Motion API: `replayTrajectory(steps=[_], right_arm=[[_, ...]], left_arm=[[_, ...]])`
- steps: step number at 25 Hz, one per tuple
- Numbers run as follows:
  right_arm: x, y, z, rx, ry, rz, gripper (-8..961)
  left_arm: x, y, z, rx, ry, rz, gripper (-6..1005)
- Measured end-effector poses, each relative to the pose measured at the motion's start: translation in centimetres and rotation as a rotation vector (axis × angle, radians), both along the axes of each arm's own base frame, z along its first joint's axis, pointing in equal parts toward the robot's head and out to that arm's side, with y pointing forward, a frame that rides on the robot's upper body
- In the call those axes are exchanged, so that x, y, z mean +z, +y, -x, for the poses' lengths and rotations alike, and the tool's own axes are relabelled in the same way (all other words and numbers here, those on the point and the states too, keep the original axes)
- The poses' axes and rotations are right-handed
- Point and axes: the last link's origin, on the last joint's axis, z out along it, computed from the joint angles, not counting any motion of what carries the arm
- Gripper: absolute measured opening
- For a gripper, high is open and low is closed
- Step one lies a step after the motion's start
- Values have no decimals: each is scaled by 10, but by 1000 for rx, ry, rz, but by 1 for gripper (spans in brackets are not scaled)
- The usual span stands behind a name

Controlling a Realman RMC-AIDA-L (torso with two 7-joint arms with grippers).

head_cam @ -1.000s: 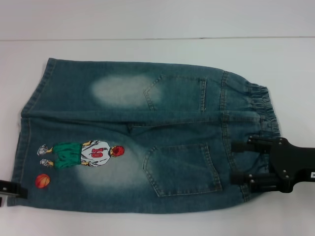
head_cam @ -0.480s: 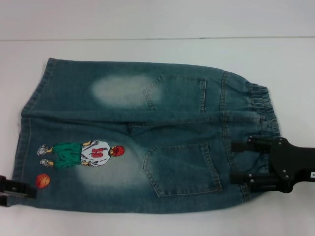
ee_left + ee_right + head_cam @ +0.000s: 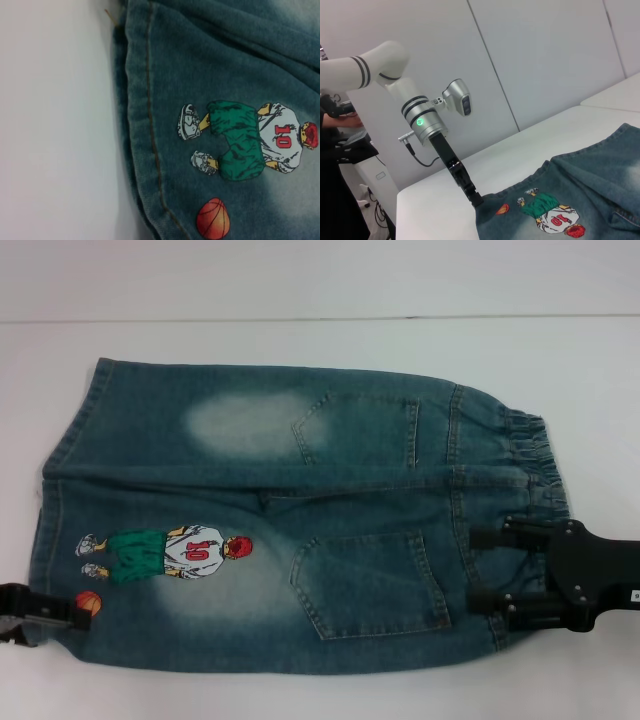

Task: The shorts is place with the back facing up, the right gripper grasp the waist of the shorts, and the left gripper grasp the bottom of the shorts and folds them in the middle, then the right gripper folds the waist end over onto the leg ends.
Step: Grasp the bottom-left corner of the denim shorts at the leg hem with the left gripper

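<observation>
Here the shorts (image 3: 290, 530) are lying flat, back up, across the white worktop (image 3: 300, 340), filling the middle of the head view. The waist (image 3: 540, 465) is sitting at the right of the frame and the leg ends (image 3: 55, 500) at the left. My right claw (image 3: 480, 567) is reaching in from the right edge, its two fingers (image 3: 497, 536) spread apart and lying over the denim just below the waist, beside the lower back pocket (image 3: 370, 585). My left claw (image 3: 50, 612) is poking in at the lower left, its tip touching the hem next to the printed basketball (image 3: 88, 603); I cannot tell whether it is spread or pinching.
</observation>
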Motion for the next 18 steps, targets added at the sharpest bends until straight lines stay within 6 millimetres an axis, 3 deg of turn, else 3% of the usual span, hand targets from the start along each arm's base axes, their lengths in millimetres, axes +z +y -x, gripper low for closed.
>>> replayTrajectory(steps=[6,18], right_arm=[[-1,0,0,0,2,0,910],[-3,-1,0,-1,3,0,909]], left_arm=[[1,1,0,-16,5,-3,879],[-2,3,2,-54,13,-18,654]])
